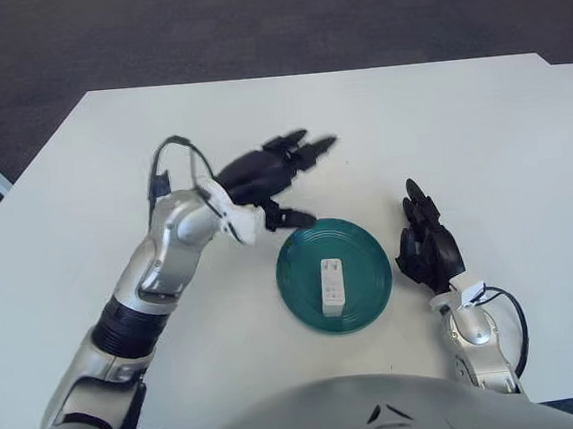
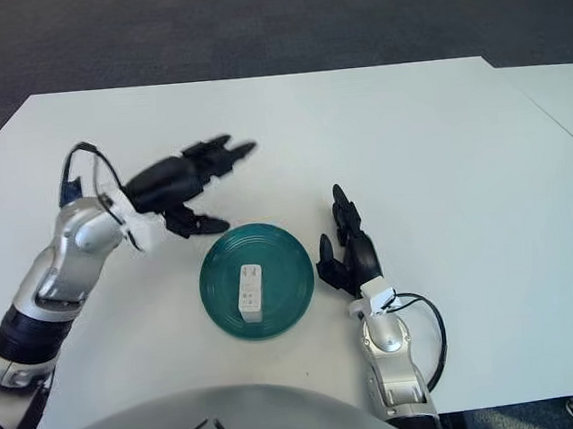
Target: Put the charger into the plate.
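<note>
- charger (image 1: 332,286) is sitting flat in the plate (image 1: 365,253), looks done
- left hand (image 1: 268,171) is hovering empty, fingers spread; a low swing could clip the rim
- right hand (image 1: 428,247) is idling beside the plate, fingers loose

We see the fingertips (image 1: 323,146) of the left robot hand (image 1: 268,171) smeared by motion blur, so their exact spread escapes us. That robot hand does not touch the worktop (image 1: 440,131) beneath it. The left arm runs off the bottom edge left of the robot's torso (image 1: 369,413), which hides the worktop's near edge. The markings on the charger (image 1: 332,285), right of and below the left robot hand, are too small to read. The right robot hand (image 1: 428,244) has its wrist in full view.
</note>
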`<action>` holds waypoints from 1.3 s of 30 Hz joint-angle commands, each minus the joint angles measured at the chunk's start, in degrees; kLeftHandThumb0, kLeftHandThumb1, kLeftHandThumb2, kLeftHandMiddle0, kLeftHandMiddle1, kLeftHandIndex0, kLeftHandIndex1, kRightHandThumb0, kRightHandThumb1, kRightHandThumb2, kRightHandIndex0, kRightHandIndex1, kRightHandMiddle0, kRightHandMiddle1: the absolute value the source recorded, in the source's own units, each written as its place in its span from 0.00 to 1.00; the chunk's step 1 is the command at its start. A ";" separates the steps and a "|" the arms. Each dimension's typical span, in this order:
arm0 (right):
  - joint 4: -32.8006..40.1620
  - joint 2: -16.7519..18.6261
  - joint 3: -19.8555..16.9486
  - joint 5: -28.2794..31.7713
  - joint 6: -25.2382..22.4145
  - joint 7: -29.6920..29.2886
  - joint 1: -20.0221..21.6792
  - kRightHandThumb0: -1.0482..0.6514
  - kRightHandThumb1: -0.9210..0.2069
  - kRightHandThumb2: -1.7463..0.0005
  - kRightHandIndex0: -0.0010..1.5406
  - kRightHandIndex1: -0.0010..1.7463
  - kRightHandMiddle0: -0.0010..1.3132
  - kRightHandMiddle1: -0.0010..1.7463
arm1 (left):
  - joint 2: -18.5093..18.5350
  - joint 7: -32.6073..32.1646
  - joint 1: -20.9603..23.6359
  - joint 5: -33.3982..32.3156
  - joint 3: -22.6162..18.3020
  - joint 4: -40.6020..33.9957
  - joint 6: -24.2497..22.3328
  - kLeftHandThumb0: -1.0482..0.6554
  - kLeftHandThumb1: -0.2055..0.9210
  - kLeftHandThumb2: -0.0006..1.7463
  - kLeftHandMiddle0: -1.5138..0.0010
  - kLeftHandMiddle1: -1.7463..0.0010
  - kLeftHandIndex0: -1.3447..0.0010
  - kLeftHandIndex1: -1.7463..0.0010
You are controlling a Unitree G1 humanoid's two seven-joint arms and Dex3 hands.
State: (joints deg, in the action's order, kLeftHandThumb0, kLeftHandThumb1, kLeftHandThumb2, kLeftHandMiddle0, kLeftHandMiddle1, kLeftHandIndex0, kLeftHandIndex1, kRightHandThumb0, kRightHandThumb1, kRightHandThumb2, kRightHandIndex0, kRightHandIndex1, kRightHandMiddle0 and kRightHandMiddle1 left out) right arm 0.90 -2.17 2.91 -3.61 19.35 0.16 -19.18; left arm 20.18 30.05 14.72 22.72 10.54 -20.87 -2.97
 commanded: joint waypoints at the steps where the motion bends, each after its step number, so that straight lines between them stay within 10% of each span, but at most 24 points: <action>1: -2.11 0.54 0.41 0.43 -1.64 0.29 -2.21 0.00 0.00 0.47 0.00 0.00 0.00 0.00 | -12.77 -7.98 -7.34 -7.99 -7.82 -4.73 -17.59 0.00 1.00 0.42 1.00 1.00 0.97 0.99; 4: -0.90 0.76 0.67 0.46 -1.82 0.30 -2.93 0.00 0.00 0.47 0.00 0.00 0.00 0.00 | -32.92 -22.28 -8.63 -12.47 -14.52 -10.46 -32.71 0.01 1.00 0.44 0.83 0.98 0.94 0.85; 7: 2.20 0.87 1.28 0.47 -2.72 0.59 -4.41 0.00 0.00 0.47 0.00 0.00 0.00 0.00 | -46.20 -30.59 -14.29 -16.71 -17.52 -13.68 -36.76 0.02 1.00 0.48 0.73 0.98 0.95 0.68; 12: 4.52 1.19 1.81 0.90 -3.47 0.82 -5.36 0.00 0.00 0.48 0.00 0.00 0.01 0.01 | -53.21 -34.31 -19.17 -21.23 -19.56 -15.08 -37.03 0.01 1.00 0.53 0.78 0.99 0.98 0.63; 21: 6.72 1.80 3.01 1.17 -3.59 0.89 -6.65 0.00 0.00 0.48 0.00 0.00 0.02 0.01 | -51.26 -38.91 -27.03 -30.36 -15.44 -17.97 -35.60 0.00 1.00 0.55 0.94 1.00 1.00 0.79; 27: 7.73 2.22 3.94 1.85 -3.81 1.39 -7.22 0.00 0.00 0.48 0.00 0.00 0.02 0.01 | -41.23 -33.05 -36.18 -37.12 -13.85 -12.47 -26.70 0.00 1.00 0.55 0.99 1.00 0.99 0.82; 39: 6.47 2.03 3.20 2.83 -4.00 2.11 -7.08 0.00 0.00 0.47 0.00 0.00 0.01 0.01 | -32.79 -31.33 -39.63 -45.87 -10.26 -9.86 -20.64 0.00 1.00 0.55 0.97 0.99 0.97 0.79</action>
State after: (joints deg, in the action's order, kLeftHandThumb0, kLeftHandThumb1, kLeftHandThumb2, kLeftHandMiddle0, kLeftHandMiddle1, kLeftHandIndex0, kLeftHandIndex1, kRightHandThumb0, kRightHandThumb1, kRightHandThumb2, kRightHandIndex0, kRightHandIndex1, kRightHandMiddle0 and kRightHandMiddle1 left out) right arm 8.59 -0.24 6.27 -1.97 16.74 1.79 -25.74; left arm -8.59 -1.54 -25.18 -21.32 -1.64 -31.97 -24.58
